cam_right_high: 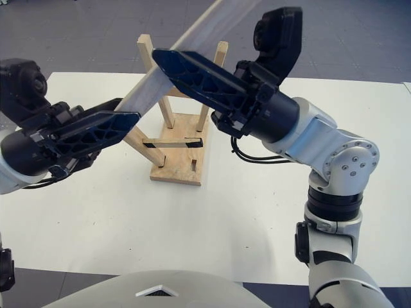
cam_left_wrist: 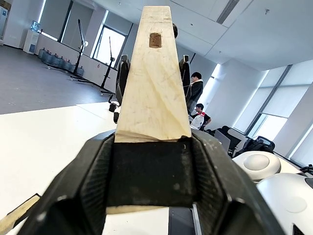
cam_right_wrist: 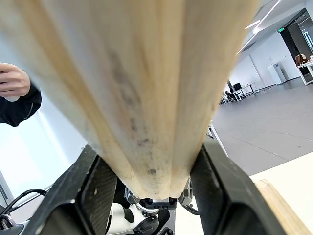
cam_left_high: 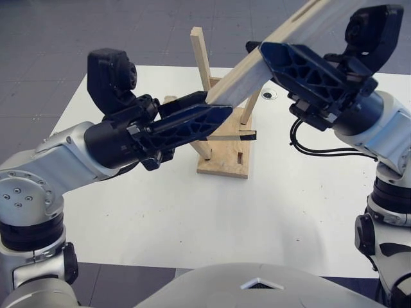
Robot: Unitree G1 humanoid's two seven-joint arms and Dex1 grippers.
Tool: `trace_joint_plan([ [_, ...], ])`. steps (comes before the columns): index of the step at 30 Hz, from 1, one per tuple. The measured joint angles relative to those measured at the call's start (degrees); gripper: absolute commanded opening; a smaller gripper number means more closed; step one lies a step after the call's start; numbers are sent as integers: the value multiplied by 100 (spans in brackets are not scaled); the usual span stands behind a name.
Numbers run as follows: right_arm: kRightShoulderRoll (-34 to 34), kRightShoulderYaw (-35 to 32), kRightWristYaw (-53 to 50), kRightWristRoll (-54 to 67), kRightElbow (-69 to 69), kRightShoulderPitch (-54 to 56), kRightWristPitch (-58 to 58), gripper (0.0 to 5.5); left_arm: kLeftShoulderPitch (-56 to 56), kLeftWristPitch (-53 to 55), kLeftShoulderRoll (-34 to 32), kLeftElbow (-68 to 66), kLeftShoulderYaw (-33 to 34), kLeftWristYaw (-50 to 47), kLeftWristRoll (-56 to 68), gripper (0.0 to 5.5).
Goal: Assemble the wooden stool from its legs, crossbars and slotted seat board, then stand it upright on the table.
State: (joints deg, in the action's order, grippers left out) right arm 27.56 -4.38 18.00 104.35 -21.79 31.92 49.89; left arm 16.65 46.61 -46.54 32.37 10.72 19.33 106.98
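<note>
Both arms are stretched forward over the counter [cam_left_high: 192,218]. A long wooden leg [cam_right_high: 205,29] is held slanted in the air, its low end pinched in the left gripper [cam_left_high: 221,115] jaws and its higher part clamped in the right gripper [cam_left_high: 257,54] jaws. Just behind, the seat board [cam_left_high: 225,163] is laid flat, with upright legs [cam_left_high: 200,54] stuck in it and a crossbar [cam_left_high: 225,136] between them.

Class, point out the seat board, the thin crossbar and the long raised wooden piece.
seat board [cam_left_high: 219,165]: left eye view, bare near end.
thin crossbar [cam_left_high: 228,136]: left eye view, mid-length.
long wooden piece [cam_left_high: 239,82]: left eye view, lower stretch.
</note>
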Motion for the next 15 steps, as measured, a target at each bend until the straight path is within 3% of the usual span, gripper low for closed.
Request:
trace_joint_plan([
  [7,68,64,103,-77,13,-195,79,203,216,-185,-11,-76,336,191,-187,363],
  [15,602,-322,526,-886,185,-414,115,203,-455,115,-821,-685,1720,1217,-1007,364],
])
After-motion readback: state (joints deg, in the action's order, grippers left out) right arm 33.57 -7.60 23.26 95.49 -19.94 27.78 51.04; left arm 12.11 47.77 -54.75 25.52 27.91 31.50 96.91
